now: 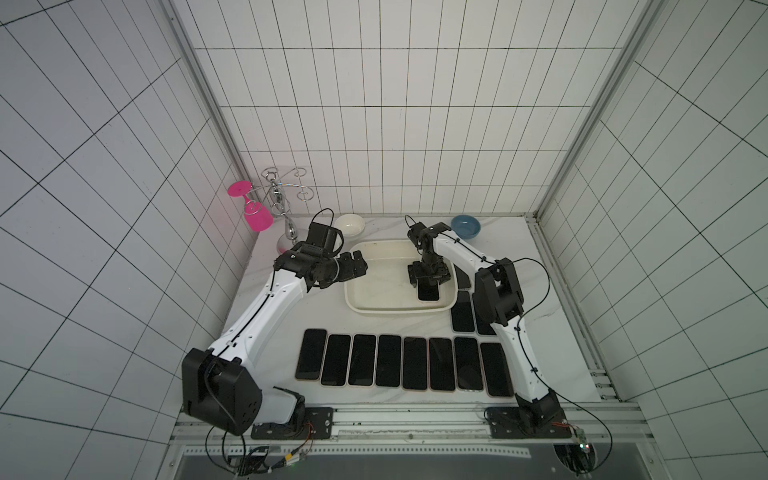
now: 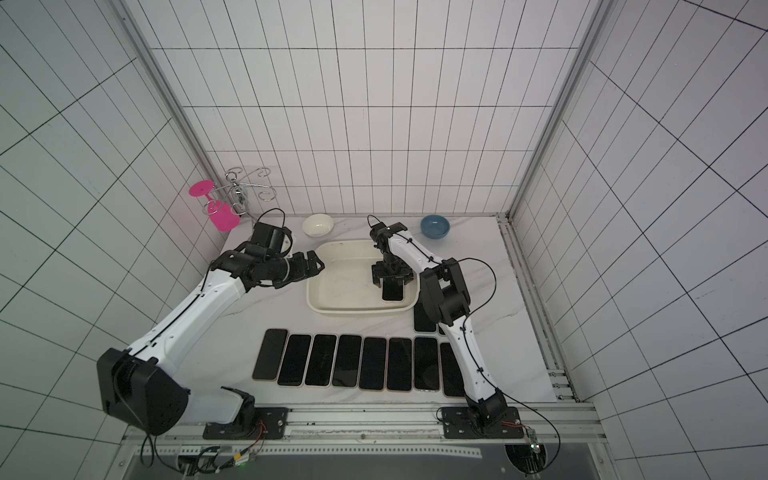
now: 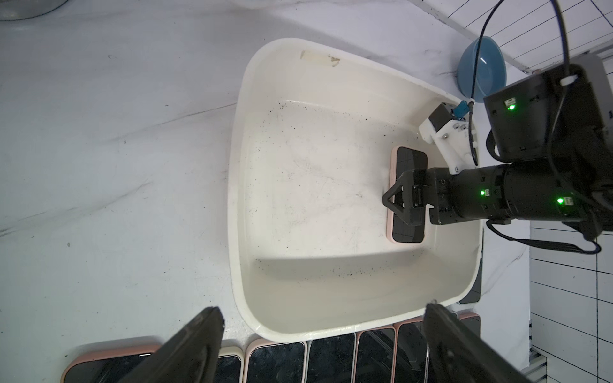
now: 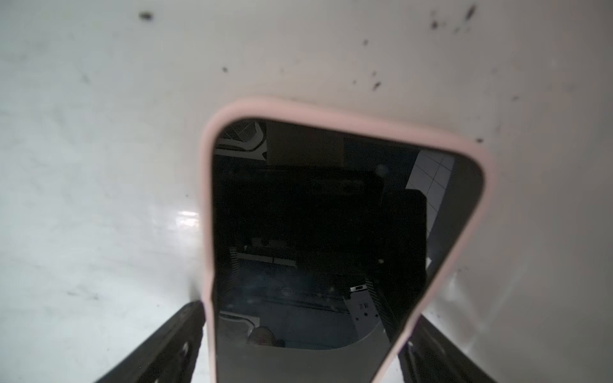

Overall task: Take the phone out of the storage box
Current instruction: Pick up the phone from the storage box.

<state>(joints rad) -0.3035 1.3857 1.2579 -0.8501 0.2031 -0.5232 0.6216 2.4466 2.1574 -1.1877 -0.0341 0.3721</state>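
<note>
The storage box [image 1: 399, 311] [image 2: 357, 309] [image 3: 237, 199] is a cream-white tub in the middle of the table. One phone [image 1: 428, 292] [image 2: 392, 292] [image 3: 408, 158] [image 4: 315, 215], black screen in a pink case, lies flat on its floor at the right end. My right gripper [image 1: 428, 284] [image 2: 392, 284] [image 4: 306, 315] reaches down into the box, open. Its fingers straddle the phone's long sides, one against the case and the other a sliver off. My left gripper [image 1: 361, 266] [image 2: 318, 264] [image 3: 325, 311] hovers open and empty at the box's left end.
Several phones [image 1: 388, 361] lie in a row in front of the box, with more [image 1: 463, 316] beside its right end under my right arm. A white bowl [image 1: 350, 224] and a blue bowl [image 1: 465, 226] stand behind it. A pink glass [image 1: 257, 216] hangs on a wire rack [image 1: 276, 195] at the back left.
</note>
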